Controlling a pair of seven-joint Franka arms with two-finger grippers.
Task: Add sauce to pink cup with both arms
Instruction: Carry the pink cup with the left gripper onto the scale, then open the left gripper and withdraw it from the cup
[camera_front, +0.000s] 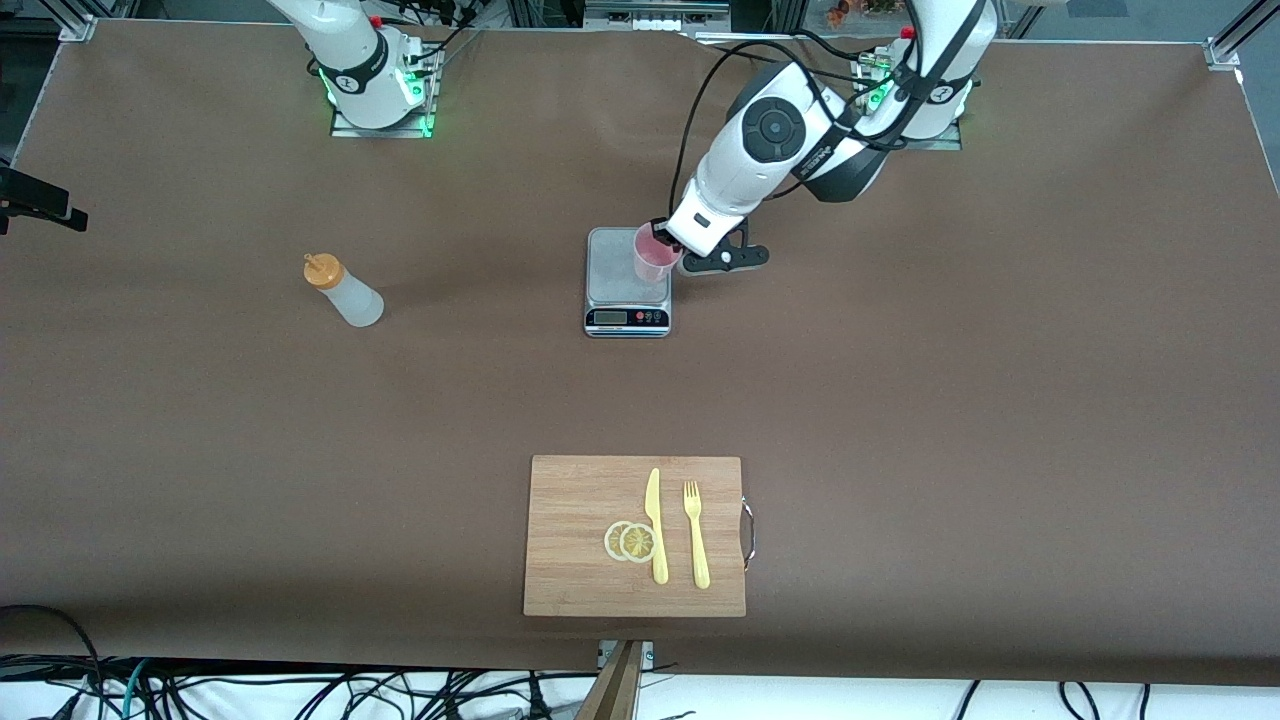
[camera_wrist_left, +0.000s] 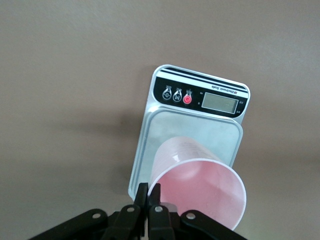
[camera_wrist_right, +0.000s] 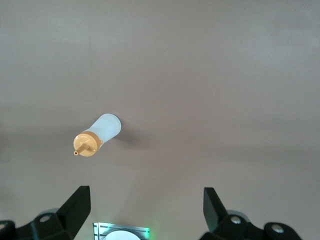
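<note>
The pink cup (camera_front: 653, 256) is at the silver kitchen scale (camera_front: 626, 290), by the corner of its platform nearest the left arm's base. I cannot tell if it rests on the platform. My left gripper (camera_front: 667, 238) is shut on the cup's rim. The left wrist view shows its fingers (camera_wrist_left: 143, 196) pinching the wall of the cup (camera_wrist_left: 200, 185) over the scale (camera_wrist_left: 197, 102). The sauce bottle (camera_front: 343, 291) with its orange cap stands on the table toward the right arm's end. My right gripper (camera_wrist_right: 145, 196) is open and empty, high over the table, with the bottle (camera_wrist_right: 98, 135) in view below it.
A wooden cutting board (camera_front: 575, 550) lies near the front edge with a yellow knife (camera_front: 655, 525), a yellow fork (camera_front: 696, 535) and two lemon slices (camera_front: 630, 541) on it. The right arm's base (camera_front: 372, 80) stands at the table's back edge.
</note>
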